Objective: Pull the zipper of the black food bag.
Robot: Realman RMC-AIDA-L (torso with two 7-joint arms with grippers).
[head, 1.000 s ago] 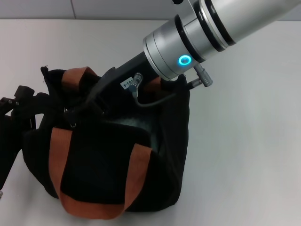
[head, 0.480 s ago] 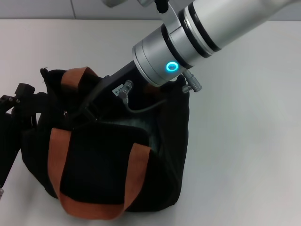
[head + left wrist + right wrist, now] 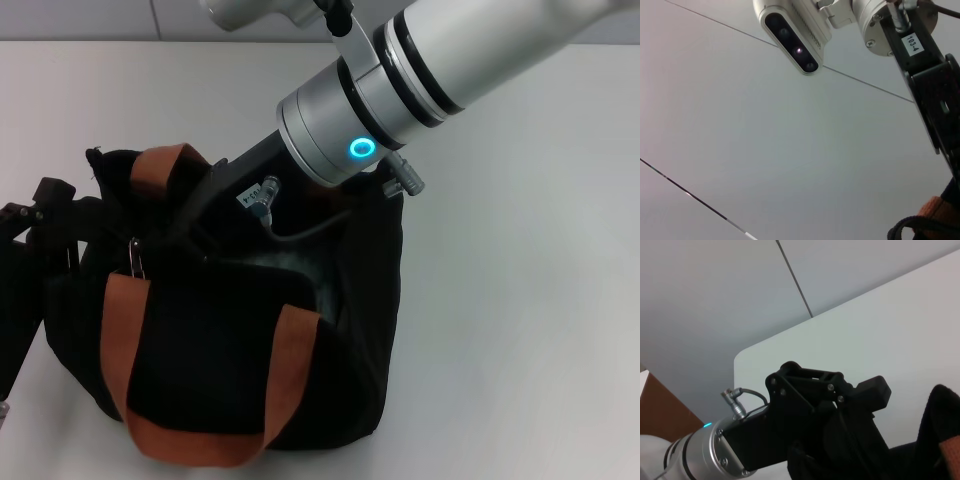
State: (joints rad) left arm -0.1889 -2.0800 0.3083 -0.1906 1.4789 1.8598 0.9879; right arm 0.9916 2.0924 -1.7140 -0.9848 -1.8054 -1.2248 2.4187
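right tool (image 3: 165,235): at bag top, grip unclear | zipper (image 3: 136,255): just beside | black food bag (image 3: 220,350): upright

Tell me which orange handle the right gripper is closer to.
The far handle, arching over the bag's back edge. The right gripper reaches into the bag's top just below it; the near handle hangs down the front face.

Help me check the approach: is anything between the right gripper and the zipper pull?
Nothing visible. The zipper pull lies on the black food bag's top edge beside the right gripper; the orange handle hangs below it. The left gripper sits at the bag's left end.
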